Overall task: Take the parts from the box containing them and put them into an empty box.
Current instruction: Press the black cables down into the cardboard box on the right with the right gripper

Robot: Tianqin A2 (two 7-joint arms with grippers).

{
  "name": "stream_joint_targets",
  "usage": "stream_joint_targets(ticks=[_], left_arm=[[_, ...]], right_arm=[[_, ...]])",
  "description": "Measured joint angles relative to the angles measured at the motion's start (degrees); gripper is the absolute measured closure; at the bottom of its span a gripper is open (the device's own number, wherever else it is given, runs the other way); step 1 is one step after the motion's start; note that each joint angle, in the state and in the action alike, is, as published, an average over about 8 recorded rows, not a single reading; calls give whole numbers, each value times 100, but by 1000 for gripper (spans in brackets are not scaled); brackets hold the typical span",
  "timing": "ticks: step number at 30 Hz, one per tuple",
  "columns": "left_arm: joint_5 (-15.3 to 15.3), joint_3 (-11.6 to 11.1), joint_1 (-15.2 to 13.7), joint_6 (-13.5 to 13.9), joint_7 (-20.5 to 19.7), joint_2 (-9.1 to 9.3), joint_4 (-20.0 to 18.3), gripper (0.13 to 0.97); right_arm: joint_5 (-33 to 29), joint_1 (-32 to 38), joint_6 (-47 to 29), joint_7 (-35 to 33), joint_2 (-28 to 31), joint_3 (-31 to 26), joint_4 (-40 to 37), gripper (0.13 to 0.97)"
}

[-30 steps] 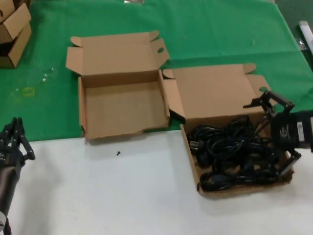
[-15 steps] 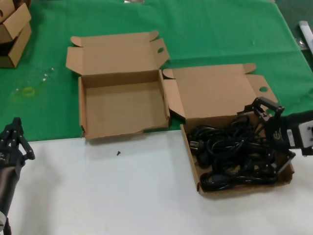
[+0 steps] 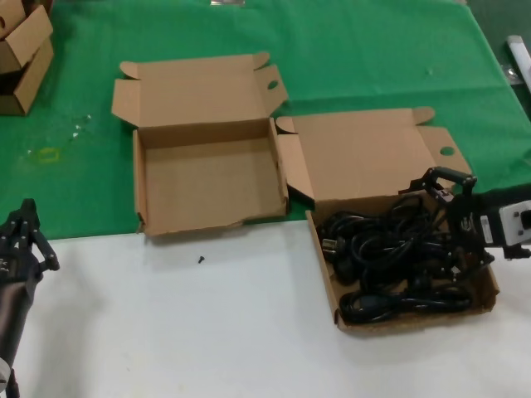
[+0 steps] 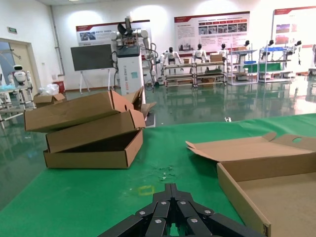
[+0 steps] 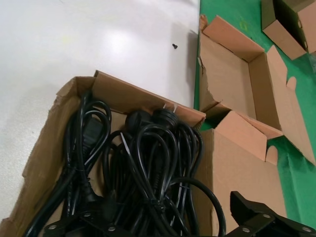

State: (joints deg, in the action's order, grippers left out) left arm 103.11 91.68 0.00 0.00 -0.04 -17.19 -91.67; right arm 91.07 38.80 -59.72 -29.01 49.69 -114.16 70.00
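Note:
Several black coiled power cords, the parts (image 3: 386,257) (image 5: 148,163), lie tangled in the brown box containing them (image 3: 415,319) (image 5: 133,96) at the right, its lid folded back. The empty box (image 3: 207,186) (image 5: 227,74) (image 4: 276,187) sits just to its left, lid open. My right gripper (image 3: 436,230) (image 5: 163,222) is open and low inside the full box at its right end. Its fingers (image 5: 247,210) straddle a bundle of cords, with loops lying between them. My left gripper (image 3: 21,240) (image 4: 170,190) is shut and empty at the near left, over the white surface.
Small stacked cartons (image 3: 21,50) (image 4: 94,131) stand at the far left on the green cloth (image 3: 373,50). A small black speck (image 3: 201,259) lies on the white tabletop (image 3: 182,332) in front of the empty box. A pale bar (image 3: 518,54) lies at the far right edge.
My right gripper has moved leftward and down from the full box's right wall into the cords, still open. The left arm has not moved.

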Motion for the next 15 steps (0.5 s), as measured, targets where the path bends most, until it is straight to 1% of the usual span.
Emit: stream_joint_targets(ticks=[1, 9, 13, 15], left_arm=[[0, 0, 0, 0, 0, 0, 0, 954], [-1, 0, 0, 0, 0, 0, 0, 954], [-1, 0, 0, 0, 0, 0, 0, 954], [-1, 0, 0, 0, 0, 0, 0, 954]], right_arm=[[-12, 4, 3, -8, -13, 11, -14, 233], [-97, 31, 6, -92, -74, 78, -101, 391], [-133, 26, 7, -133, -85, 107, -118, 391], [-146, 20, 11, -149, -90, 120, -122, 445]])
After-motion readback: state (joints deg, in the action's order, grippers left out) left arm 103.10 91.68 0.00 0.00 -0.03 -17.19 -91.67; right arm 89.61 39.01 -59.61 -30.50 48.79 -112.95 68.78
